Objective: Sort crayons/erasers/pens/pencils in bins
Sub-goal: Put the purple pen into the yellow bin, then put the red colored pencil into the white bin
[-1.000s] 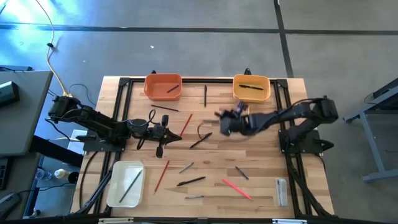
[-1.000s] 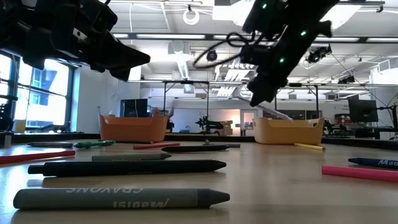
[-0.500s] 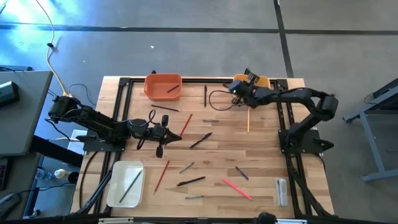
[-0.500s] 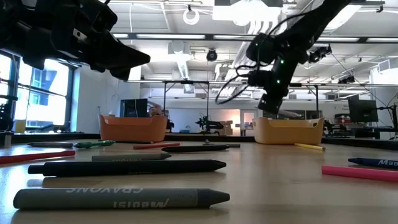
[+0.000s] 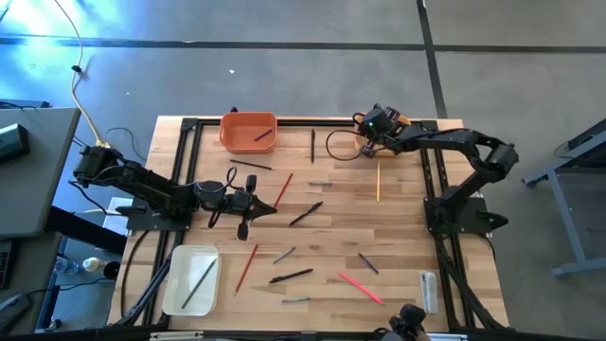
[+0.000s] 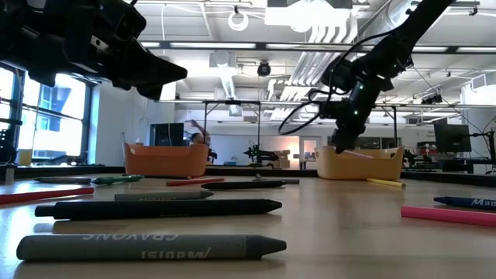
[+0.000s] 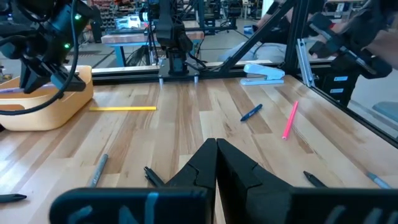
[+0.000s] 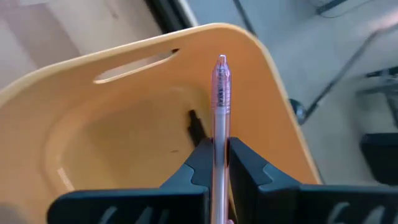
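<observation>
My right gripper (image 5: pixel 372 125) hangs over the yellow-orange bin (image 5: pixel 398 134) at the table's far right, shut on a clear pinkish pen (image 8: pixel 221 99). The low view shows this gripper (image 6: pixel 346 142) just above the bin's rim (image 6: pixel 364 164). A dark pen (image 8: pixel 195 126) lies on the bin's floor. My left gripper (image 5: pixel 268 208) is shut and holds nothing, above the table's left middle. Pens, pencils and crayons lie loose on the wood, among them a yellow pencil (image 5: pixel 378 180) and a red pencil (image 5: pixel 283 189). My right gripper pinches the pen's barrel (image 8: pixel 219 144) between its two fingers. The pen lies across the fingers, and its free end (image 8: pixel 221 61) sticks out well past the tips. The fingers slant down from the table's right. The pen is clear of the bin, above its inside.
The orange bin (image 5: pixel 248 132) at the far left holds a stick. The white bin (image 5: pixel 192 279) at the near left holds a dark stick. A pale blue stapler (image 5: pixel 428 290) lies near the right front corner. Large crayons (image 6: pixel 147 246) lie close to the low camera.
My right gripper has swung from above the table's middle toward the far right and now hangs over the yellow-orange bin, tipped further down. It has stayed shut on the pen. The last half of the move was shorter.
</observation>
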